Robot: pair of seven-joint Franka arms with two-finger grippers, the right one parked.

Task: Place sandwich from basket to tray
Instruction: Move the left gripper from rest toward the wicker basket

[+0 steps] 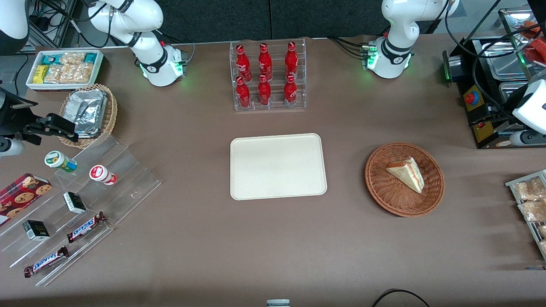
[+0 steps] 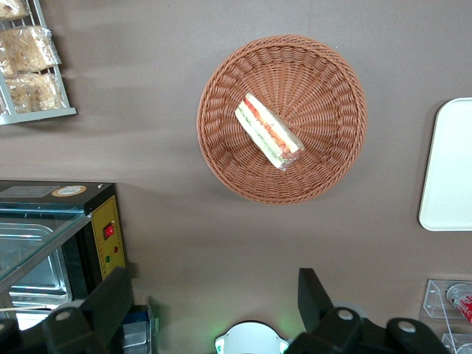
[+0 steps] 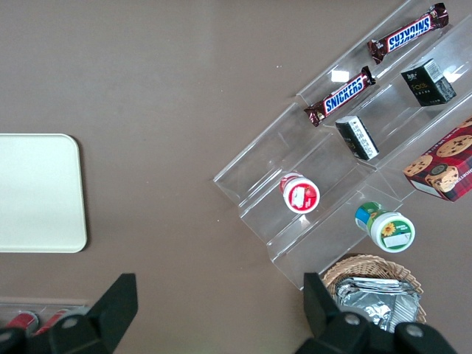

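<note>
The sandwich (image 1: 407, 172) (image 2: 268, 133), a pale wedge with a red-pink filling stripe, lies in the reddish-brown wicker basket (image 1: 384, 200) (image 2: 221, 162). The cream tray (image 1: 277, 166) (image 2: 450, 162) lies bare at mid-table, beside the basket toward the parked arm's end. My left gripper (image 2: 214, 302) is open and holds nothing. It hangs high over the table next to the black machine, apart from the basket and farther from the front camera than it. In the front view only the arm's white wrist (image 1: 531, 108) shows at the frame's edge.
A black machine with steel pans (image 1: 490, 85) (image 2: 51, 243) stands at the working arm's end. A wire rack of snack packets (image 1: 529, 200) (image 2: 29, 59) lies near it. A clear rack of red bottles (image 1: 266, 76) stands farther back than the tray.
</note>
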